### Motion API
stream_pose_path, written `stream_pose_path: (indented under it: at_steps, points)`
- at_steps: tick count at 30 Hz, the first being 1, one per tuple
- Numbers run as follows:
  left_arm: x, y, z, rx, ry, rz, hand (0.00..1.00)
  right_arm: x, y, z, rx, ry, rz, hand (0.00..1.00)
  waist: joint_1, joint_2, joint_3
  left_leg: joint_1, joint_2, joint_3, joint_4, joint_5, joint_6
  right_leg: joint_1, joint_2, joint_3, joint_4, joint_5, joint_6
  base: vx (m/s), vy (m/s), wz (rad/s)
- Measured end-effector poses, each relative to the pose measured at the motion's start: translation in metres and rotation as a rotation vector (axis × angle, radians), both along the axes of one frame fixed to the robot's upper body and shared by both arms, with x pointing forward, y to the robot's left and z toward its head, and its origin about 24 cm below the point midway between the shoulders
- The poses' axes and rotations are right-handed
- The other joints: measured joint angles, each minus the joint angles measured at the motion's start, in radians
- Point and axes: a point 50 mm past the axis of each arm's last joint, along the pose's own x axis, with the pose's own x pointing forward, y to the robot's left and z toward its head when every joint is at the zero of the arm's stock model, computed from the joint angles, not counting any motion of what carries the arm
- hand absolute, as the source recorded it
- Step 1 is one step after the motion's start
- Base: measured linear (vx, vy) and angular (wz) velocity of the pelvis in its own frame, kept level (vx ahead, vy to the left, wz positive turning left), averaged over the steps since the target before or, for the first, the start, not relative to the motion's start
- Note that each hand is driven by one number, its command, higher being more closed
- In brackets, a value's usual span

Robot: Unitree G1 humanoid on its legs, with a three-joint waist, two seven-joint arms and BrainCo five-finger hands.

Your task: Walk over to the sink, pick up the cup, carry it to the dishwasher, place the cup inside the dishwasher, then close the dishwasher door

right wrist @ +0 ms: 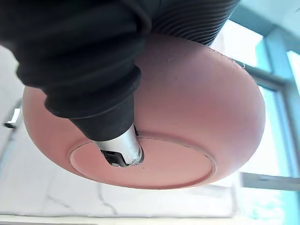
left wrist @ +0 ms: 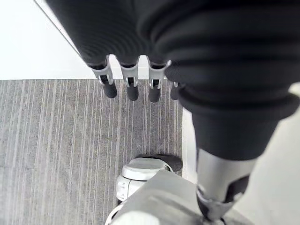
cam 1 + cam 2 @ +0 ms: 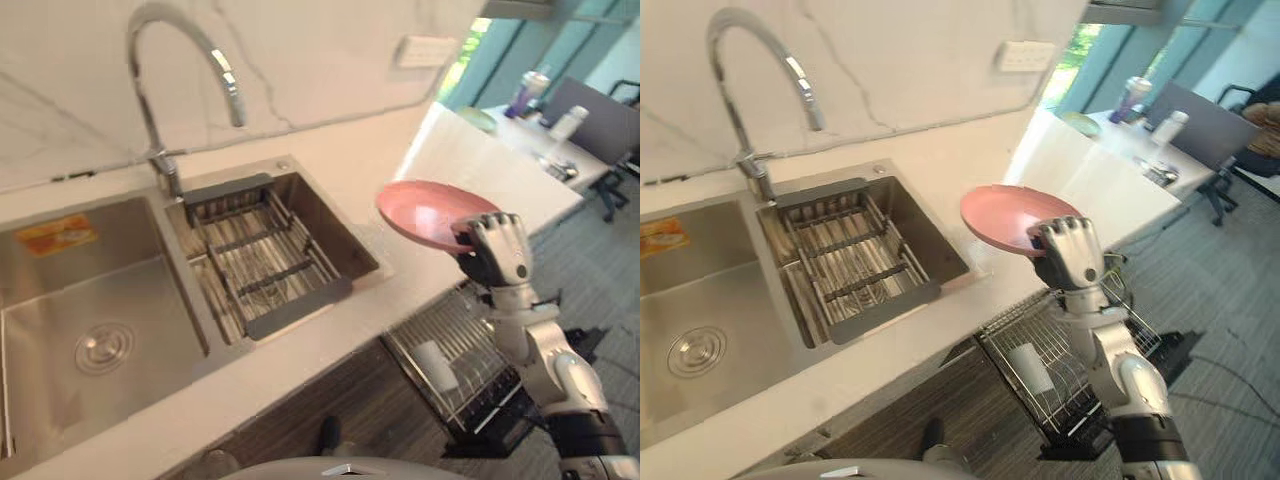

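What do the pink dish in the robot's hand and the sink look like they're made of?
The pink dish, pinched in the right hand: probably matte plastic or melamine, uniform colour, no glaze shine. The sink: brushed stainless steel, grey metallic sheen with soft reflections.

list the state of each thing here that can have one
pink plate: in the air, roughly level
right hand: shut on pink plate
left hand: open, empty
dishwasher rack: pulled out, white cup inside
faucet: no water running
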Motion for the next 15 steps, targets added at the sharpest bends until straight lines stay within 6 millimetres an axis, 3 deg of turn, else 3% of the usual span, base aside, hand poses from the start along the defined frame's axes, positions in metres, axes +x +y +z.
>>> stream_pose_path:
  at_steps: [1, 2, 3, 4, 6, 8, 11, 15]
  points:
    - [-0.003, -0.01, -0.002, -0.024, 0.004, 0.009, 0.0, -0.005, -0.019, -0.001, -0.001, -0.002, -0.082, 1.0, -0.02, 0.027, -0.006, -0.01, 0.048, -0.008, -0.007, 0.014, -0.006, -0.016, 0.041, 0.01, 0.095, 0.027, -0.097, -0.03, 0.022, -0.04]
    - [-0.006, -0.007, -0.001, -0.019, 0.009, 0.013, 0.0, -0.01, -0.035, -0.003, -0.001, -0.003, -0.155, 1.0, -0.038, 0.028, -0.015, -0.016, 0.039, -0.036, -0.01, 0.024, -0.023, 0.003, 0.033, 0.025, 0.153, 0.024, -0.109, 0.0, 0.045, 0.04]
    - [-0.01, -0.002, 0.0, -0.007, 0.019, 0.018, 0.0, -0.013, -0.041, -0.006, 0.002, 0.0, -0.185, 1.0, -0.039, 0.0, -0.022, -0.016, 0.016, -0.038, -0.012, 0.028, -0.027, 0.023, 0.007, 0.036, 0.133, -0.008, -0.111, 0.05, -0.025, -0.11]
    - [-0.014, 0.004, 0.002, 0.008, 0.033, 0.023, 0.0, -0.019, -0.054, -0.01, 0.012, 0.0, -0.247, 1.0, -0.03, -0.046, -0.038, -0.015, -0.011, -0.035, -0.007, 0.056, -0.01, 0.055, -0.02, 0.036, 0.068, -0.011, -0.041, 0.06, -0.108, -0.37]
    - [-0.015, -0.002, 0.001, -0.011, 0.036, 0.035, 0.0, -0.023, -0.065, -0.013, 0.027, 0.007, -0.305, 1.0, -0.028, -0.032, -0.033, -0.019, -0.007, -0.07, -0.008, 0.067, -0.006, 0.051, -0.003, 0.029, 0.056, 0.018, -0.05, 0.06, -0.112, -0.32]
    - [-0.015, -0.011, -0.001, -0.04, 0.035, 0.037, 0.0, -0.027, -0.073, -0.012, 0.028, -0.001, -0.348, 1.0, -0.052, -0.01, -0.012, -0.02, 0.0, -0.078, -0.009, 0.07, -0.006, 0.057, 0.006, 0.023, 0.053, 0.024, -0.048, 0.06, -0.07, -0.01]
    - [-0.011, -0.015, -0.002, -0.06, 0.019, 0.036, 0.0, -0.033, -0.081, -0.012, 0.051, -0.02, -0.398, 1.0, -0.059, 0.025, -0.009, -0.014, -0.006, -0.079, -0.026, 0.074, -0.004, 0.058, 0.006, 0.02, 0.051, 0.022, -0.046, 0.04, -0.006, 0.03]
    - [-0.006, -0.014, -0.001, -0.059, -0.005, 0.03, 0.0, -0.037, -0.086, -0.027, 0.091, 0.016, -0.442, 1.0, -0.059, 0.029, 0.0, -0.013, -0.018, -0.083, -0.043, 0.083, 0.0, 0.051, 0.002, 0.015, 0.051, 0.021, -0.045, 0.0, 0.012, 0.05]
